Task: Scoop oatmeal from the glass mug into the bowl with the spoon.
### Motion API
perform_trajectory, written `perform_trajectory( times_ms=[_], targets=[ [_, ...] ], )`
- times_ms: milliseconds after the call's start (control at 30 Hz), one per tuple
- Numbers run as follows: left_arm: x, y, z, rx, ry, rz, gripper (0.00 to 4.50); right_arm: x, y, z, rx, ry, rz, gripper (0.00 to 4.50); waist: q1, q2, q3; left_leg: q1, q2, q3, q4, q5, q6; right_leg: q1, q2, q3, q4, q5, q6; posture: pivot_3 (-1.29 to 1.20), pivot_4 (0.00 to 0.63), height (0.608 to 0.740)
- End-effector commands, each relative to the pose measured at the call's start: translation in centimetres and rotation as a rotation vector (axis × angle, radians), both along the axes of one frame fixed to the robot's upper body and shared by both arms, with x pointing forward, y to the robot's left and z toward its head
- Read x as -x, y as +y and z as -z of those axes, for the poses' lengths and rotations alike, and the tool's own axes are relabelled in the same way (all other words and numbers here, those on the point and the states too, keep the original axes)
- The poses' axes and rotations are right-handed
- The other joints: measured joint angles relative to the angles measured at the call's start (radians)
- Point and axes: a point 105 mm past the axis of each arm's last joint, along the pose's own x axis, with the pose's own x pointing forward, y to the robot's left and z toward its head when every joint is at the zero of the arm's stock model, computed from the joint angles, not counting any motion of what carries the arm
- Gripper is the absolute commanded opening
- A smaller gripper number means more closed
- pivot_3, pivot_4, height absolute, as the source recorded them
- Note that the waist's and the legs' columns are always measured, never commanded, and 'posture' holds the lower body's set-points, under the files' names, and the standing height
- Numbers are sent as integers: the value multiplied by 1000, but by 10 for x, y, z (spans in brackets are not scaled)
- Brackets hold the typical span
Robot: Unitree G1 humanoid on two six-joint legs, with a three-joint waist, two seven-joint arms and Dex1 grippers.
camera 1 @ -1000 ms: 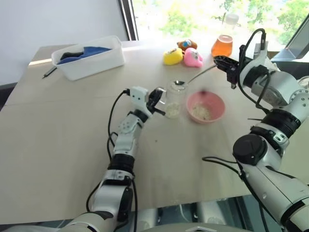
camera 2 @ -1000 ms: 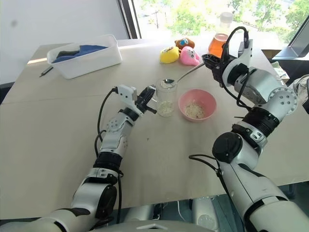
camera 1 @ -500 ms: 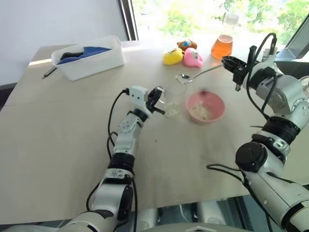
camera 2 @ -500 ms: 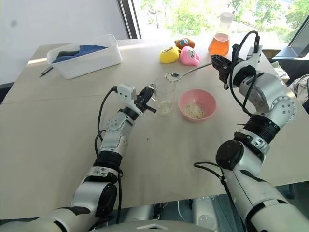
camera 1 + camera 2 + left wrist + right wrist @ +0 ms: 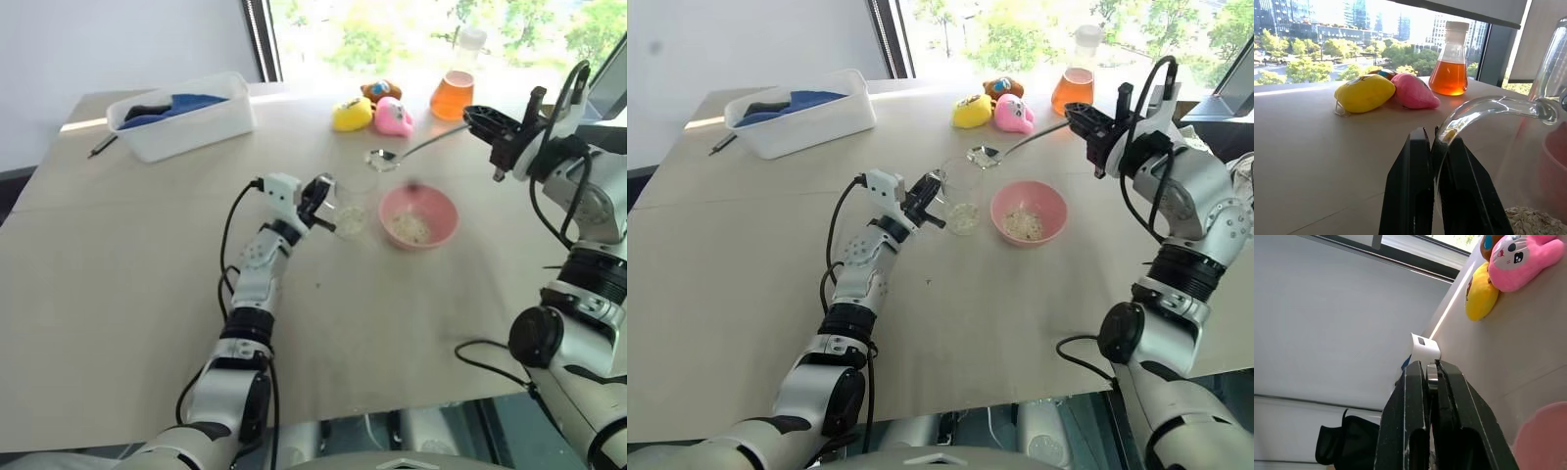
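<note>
Since a second ago my right gripper (image 5: pixel 477 119) has carried the spoon (image 5: pixel 411 150), pinched by its handle end, off the mug (image 5: pixel 355 203) toward the bowl (image 5: pixel 419 216). Left gripper (image 5: pixel 319 201) clamps the mug's handle. Light, slippery spoon: keep it level.

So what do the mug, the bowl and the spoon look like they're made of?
The mug looks like clear glass: the oatmeal and the table show through its wall. The bowl is matte pink, probably plastic or glazed ceramic; the look leaves that open. The spoon appears to be polished metal, silvery with bright reflections.
</note>
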Motion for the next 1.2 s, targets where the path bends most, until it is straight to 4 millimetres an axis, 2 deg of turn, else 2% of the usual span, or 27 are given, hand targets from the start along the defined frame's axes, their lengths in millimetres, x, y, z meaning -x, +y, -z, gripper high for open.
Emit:
perform_trajectory(
  times_ms=[33, 167, 333, 533, 700, 867, 1033, 1200],
  targets=[
    [1, 7, -12, 20, -52, -12, 41, 12, -14, -21, -17, -90, 15, 0, 0, 0, 0, 0, 0, 0, 0, 0, 0, 0, 0, 0, 0, 0, 0, 0, 150, 740],
    [2, 18, -9, 20, -44, -40, 41, 15, -28, -15, 27, -74, 53, 0, -1, 0, 0, 0, 0, 0, 0, 0, 0, 0, 0, 0, 0, 0, 0, 0, 150, 740],
    [5, 31, -9, 6, -49, -66, 41, 15, -32, -5, 109, -50, 68, 0, -3, 0, 0, 1, 4, 2, 0, 0, 0, 0, 1, 1, 0, 0, 0, 0, 150, 740],
    [10, 41, -13, -13, -63, -91, 41, 2, -28, 10, 283, -28, 104, 0, 2, 0, 0, 0, 4, 2, 0, 0, 0, 0, 1, 1, -1, 0, 0, 0, 150, 740],
    [14, 45, -10, -5, -57, -114, 41, -5, -16, 18, 534, -98, 99, 0, 3, 0, 0, 0, 4, 1, 0, 0, 0, 0, 1, 1, -1, 0, 0, 0, 150, 740],
    [20, 47, -6, 9, -48, -137, 41, -4, 3, -2, 842, -314, 69, 0, 3, 0, 0, 0, 4, 1, 0, 0, 0, -1, 1, 1, -1, 0, 0, 0, 150, 740],
    [23, 46, -4, 11, -42, -144, 41, 6, 30, -30, 1025, -527, 9, 0, 3, 0, 0, 0, 4, 0, 1, 0, 0, -1, 2, 0, -1, 0, 0, 0, 150, 740],
    [23, 44, -4, 11, -44, -147, 41, 16, 48, -35, 1231, -689, -58, 0, 7, 0, 0, -1, 3, 0, 1, 0, 0, -1, 0, 0, -2, 0, 0, 0, 150, 740]
  ],
)
